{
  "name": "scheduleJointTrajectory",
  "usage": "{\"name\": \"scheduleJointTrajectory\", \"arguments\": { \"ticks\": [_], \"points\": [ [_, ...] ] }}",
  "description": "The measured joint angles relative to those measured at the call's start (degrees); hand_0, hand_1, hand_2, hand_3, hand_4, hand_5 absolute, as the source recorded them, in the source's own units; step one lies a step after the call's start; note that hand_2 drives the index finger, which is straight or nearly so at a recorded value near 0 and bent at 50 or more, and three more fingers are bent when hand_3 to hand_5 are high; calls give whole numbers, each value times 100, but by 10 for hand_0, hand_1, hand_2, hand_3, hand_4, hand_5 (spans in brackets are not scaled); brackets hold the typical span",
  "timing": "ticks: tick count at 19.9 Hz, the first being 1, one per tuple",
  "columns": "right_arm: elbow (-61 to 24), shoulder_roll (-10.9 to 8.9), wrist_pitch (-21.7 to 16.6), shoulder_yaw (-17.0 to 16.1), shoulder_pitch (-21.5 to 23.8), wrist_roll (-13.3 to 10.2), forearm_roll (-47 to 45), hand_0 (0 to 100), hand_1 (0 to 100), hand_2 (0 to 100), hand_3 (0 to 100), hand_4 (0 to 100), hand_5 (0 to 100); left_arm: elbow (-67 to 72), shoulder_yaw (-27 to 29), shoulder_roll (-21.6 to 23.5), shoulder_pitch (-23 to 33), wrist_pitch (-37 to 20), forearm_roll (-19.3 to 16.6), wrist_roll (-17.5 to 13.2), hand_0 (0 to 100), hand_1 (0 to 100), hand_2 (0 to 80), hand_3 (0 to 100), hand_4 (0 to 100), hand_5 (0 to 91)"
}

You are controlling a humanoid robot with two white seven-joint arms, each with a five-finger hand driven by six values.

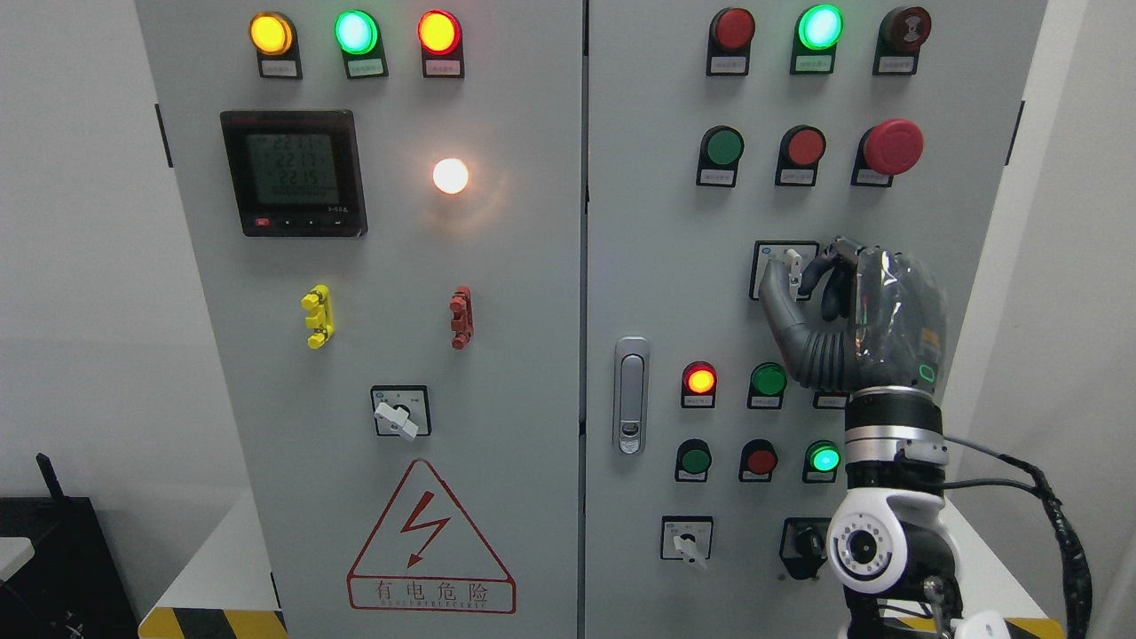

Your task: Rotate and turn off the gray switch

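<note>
A grey electrical cabinet fills the head view. My right hand (pixel 809 271) is raised against the right door, its thumb and fingers curled around the pale knob of a grey rotary switch (pixel 792 264) on a square plate (pixel 769 253). The hand covers part of the switch, but I can tell that the knob stands upright. Two similar grey rotary switches show lower down, one on the left door (pixel 397 419) and one at the lower right door (pixel 688 543). My left arm is out of view.
Lit and unlit lamps and push buttons surround the hand, with a red mushroom stop button (pixel 892 146) above it. A black key switch (pixel 806 540) sits beside my forearm. A door latch (pixel 631 395), a meter display (pixel 294 173) and a warning triangle (pixel 430 541) show elsewhere.
</note>
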Motion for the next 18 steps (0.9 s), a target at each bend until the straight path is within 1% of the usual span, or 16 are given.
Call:
{"name": "scheduleJointTrajectory", "arguments": {
  "ticks": [6,18],
  "points": [
    [-19,0,-41,-11,13,-7,-7,428,463,700,1000,999,1000,0,0,0,0,0,0,3,120,389,0,0,0,0],
    [-98,-9,-69,-176,25,-29,-25,429,461,696,1000,999,1000,0,0,0,0,0,0,6,120,389,0,0,0,0]
  ]
}}
